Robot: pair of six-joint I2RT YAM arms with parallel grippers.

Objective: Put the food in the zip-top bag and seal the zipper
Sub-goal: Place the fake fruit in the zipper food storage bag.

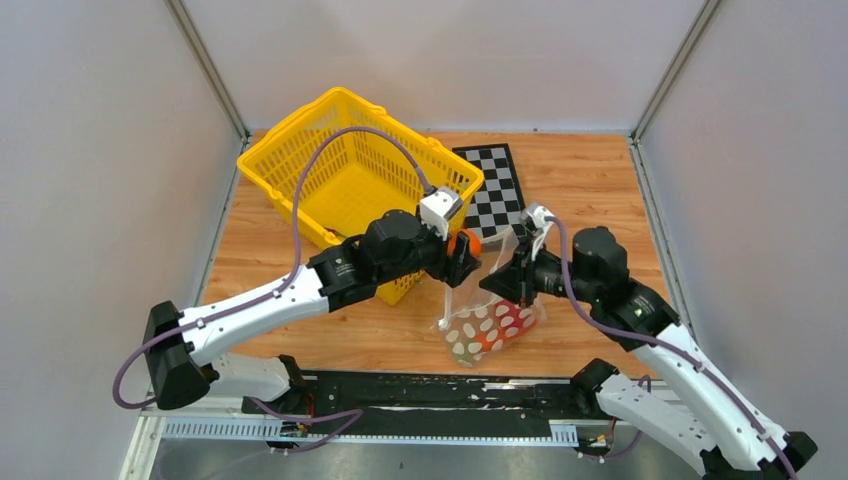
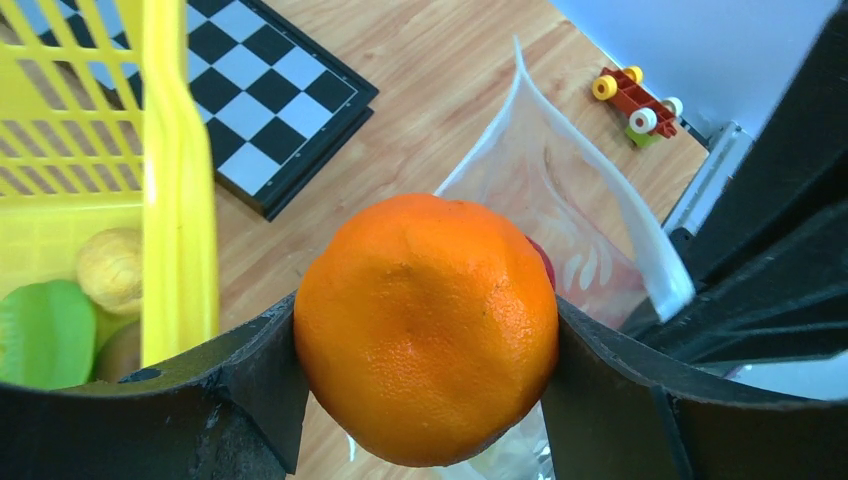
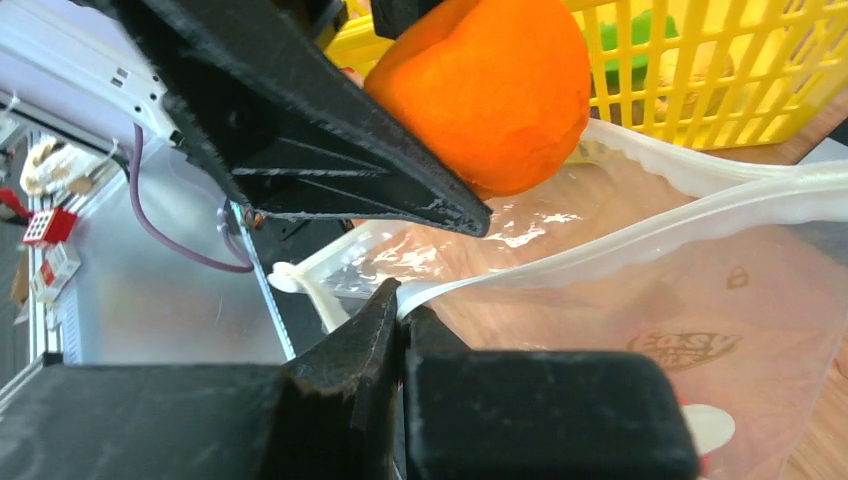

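Yellow mesh plastic forms the basket (image 1: 300, 135) at the back left of your wooden table (image 1: 590, 190). In the left wrist view you can see a green pepper (image 2: 45, 335) and a pale lemon (image 2: 110, 268) lying in it, with another dull piece half hidden below them.

The zip-top bag (image 1: 490, 325) stands just right of the basket, with its bottom on the table and its mouth lifted and gaping. Red, orange and green food shows through its dotted lower half, but you cannot tell the pieces apart.

Your right gripper (image 3: 400, 300) is pinched tight on the zipper (image 3: 640, 235) at one lip of the bag and holds that side up. Your left gripper (image 1: 463, 255) clamps the orange (image 2: 425, 325) between both fingers, the jaws spread wide around it. The orange hangs just above the open mouth, close to the basket's front corner and not yet inside the bag.

The two grippers are near each other, with the bag's raised lip between them.

A checkerboard (image 1: 497, 185) lies flat on the table behind the bag, beside the basket. A small red toy block (image 2: 633, 98) with yellow and white wheels sits near the table's edge, well apart from the bag.
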